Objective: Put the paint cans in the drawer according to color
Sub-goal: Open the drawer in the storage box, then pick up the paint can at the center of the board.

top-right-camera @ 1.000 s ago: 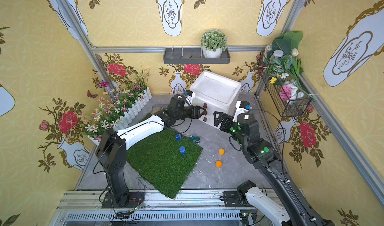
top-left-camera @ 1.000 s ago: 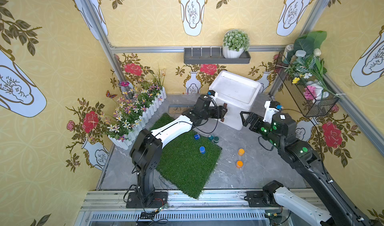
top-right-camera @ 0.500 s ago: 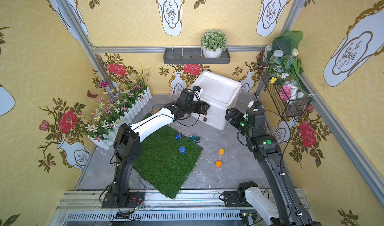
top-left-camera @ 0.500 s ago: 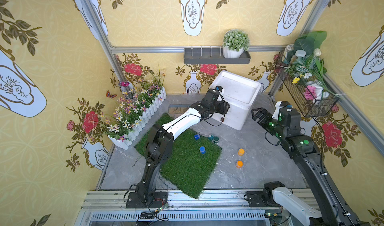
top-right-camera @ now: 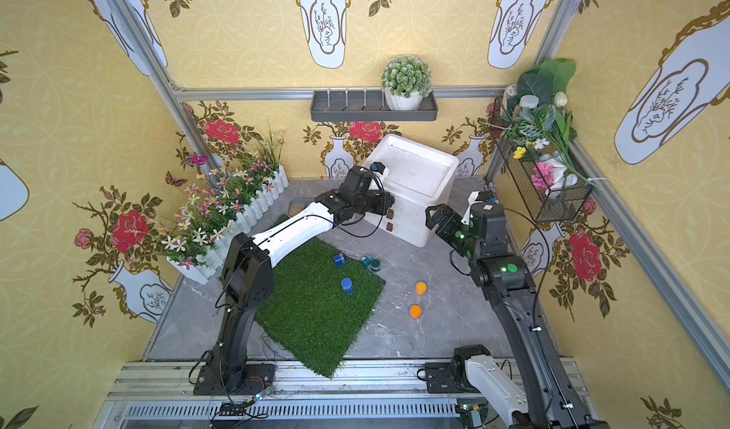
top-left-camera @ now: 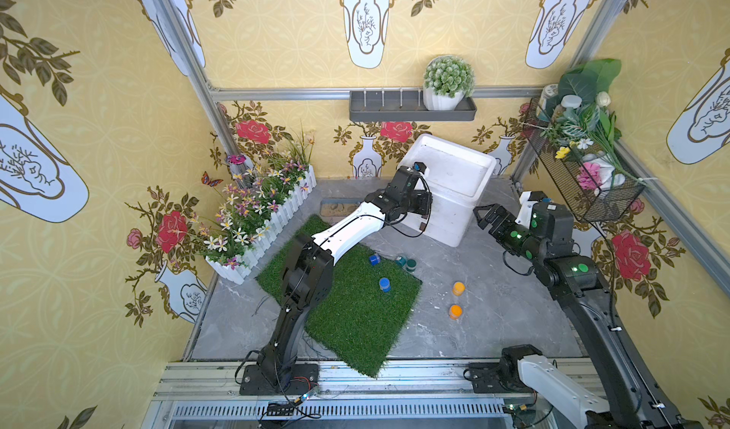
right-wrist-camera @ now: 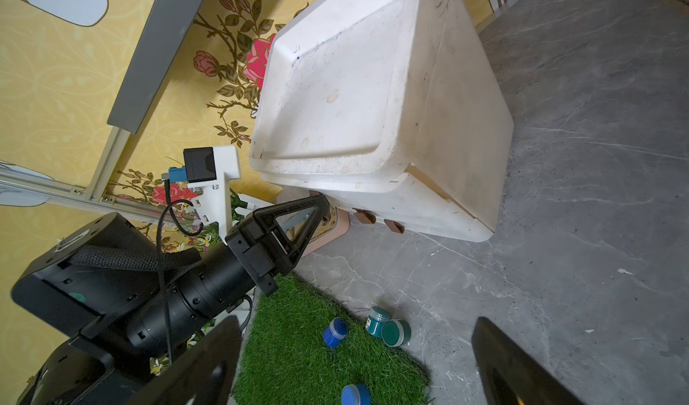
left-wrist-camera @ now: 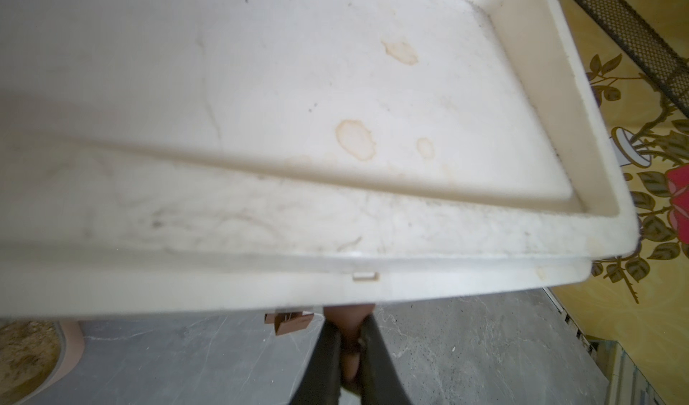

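Note:
The white drawer chest [top-left-camera: 454, 170] [top-right-camera: 414, 168] stands at the back, seen close in the left wrist view [left-wrist-camera: 335, 123] and from the side in the right wrist view [right-wrist-camera: 373, 97]. My left gripper [top-left-camera: 426, 206] [top-right-camera: 389, 202] [left-wrist-camera: 348, 332] [right-wrist-camera: 321, 205] is shut on the top drawer's brown handle. Two lower handles [top-right-camera: 390, 221] are free. Two blue paint cans [top-left-camera: 374, 259] [top-left-camera: 384, 284] lie on the grass mat. Two teal ones [top-left-camera: 406, 262] [right-wrist-camera: 386, 326] sit at its edge, and two orange ones [top-left-camera: 458, 288] [top-left-camera: 455, 311] stand on the floor. My right gripper [top-left-camera: 484, 214] [top-right-camera: 434, 216] [right-wrist-camera: 358, 347] hangs open and empty, right of the chest.
A green grass mat [top-left-camera: 347, 312] covers the floor's middle. A white fence planter with flowers [top-left-camera: 260, 210] lines the left side, with a tan sand tray [top-left-camera: 335, 209] behind the left arm. A wire basket of flowers [top-left-camera: 584, 186] juts from the right wall, and a shelf with a potted plant [top-left-camera: 411, 109] is at the back.
My left gripper has shut on the top drawer's handle and its elbow has swung forward and to the right. My right gripper has drawn back a little from the chest, staying open.

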